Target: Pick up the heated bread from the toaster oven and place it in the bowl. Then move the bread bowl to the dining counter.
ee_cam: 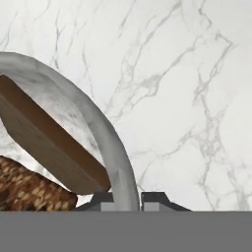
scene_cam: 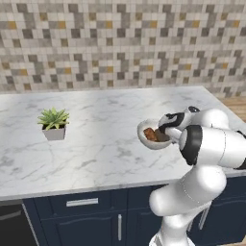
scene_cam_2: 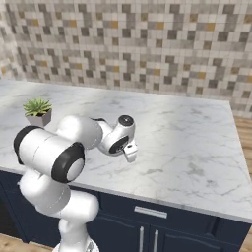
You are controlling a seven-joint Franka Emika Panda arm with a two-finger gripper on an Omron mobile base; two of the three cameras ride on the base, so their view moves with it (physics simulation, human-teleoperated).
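Over the dining counter (scene_cam: pixel 96 144), the gripper (ee_cam: pixel 127 201) was clamped on the bowl (ee_cam: pixel 106 133) rim (a carrying hold), heated bread (ee_cam: pixel 29 189) inside.

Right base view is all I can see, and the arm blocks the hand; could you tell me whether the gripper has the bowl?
Observer: Yes. In the hand view the gripper is shut on the rim of the bowl, one finger on each side.
Operator: Is the bread inside?
Observer: The heated bread, a rough orange-brown lump, lies in it beside a darker flat slice.
Operator: Where is the bowl?
Observer: The left base view shows it over the right half of the dining counter; I cannot tell whether it touches.
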